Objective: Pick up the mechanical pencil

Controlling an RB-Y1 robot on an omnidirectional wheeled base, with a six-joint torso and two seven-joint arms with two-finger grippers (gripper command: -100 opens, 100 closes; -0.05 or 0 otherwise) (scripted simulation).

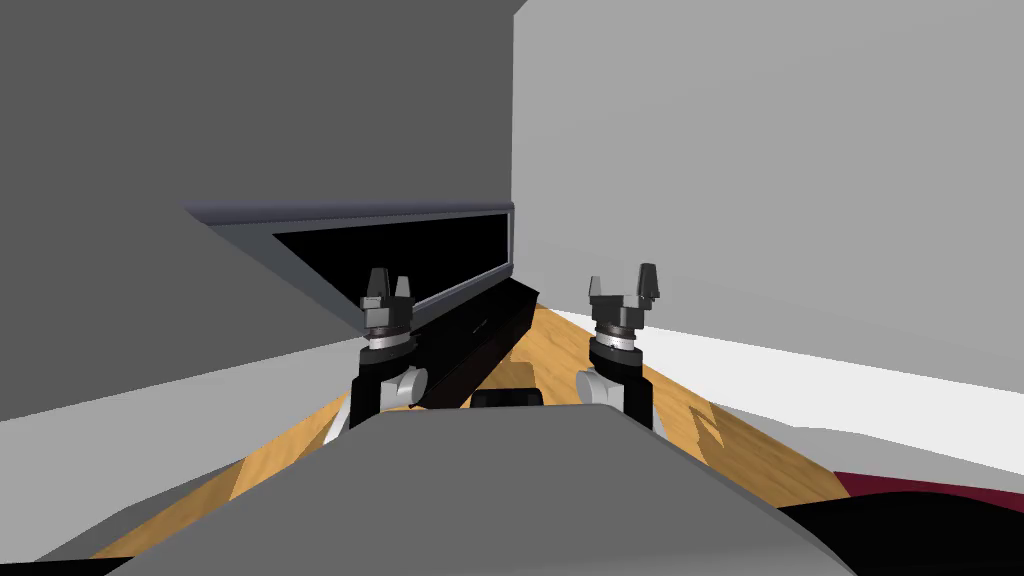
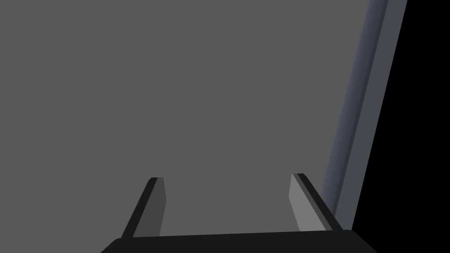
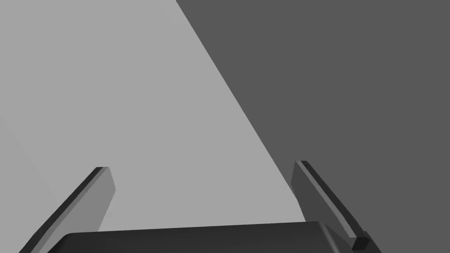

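Pointing upward side by side, the left gripper (image 1: 389,283) and right gripper (image 1: 625,280) hold nothing. The left wrist view shows its fingers (image 2: 307,206) standing apart, and the right wrist view shows the same of its fingers (image 3: 94,197). Where the mechanical pencil lies I cannot tell.

From the head view, a wooden floor (image 1: 590,350) runs forward between the arms, open on the right up to the light grey wall (image 1: 760,150), with a dark red rug (image 1: 930,485) at its near right edge. A long black cabinet (image 1: 480,335) lines the left side below a grey frame (image 1: 300,222) around a black area (image 1: 400,250) on the dark grey wall (image 1: 250,100). The left wrist view catches that frame's edge (image 2: 364,110) just beside one finger.
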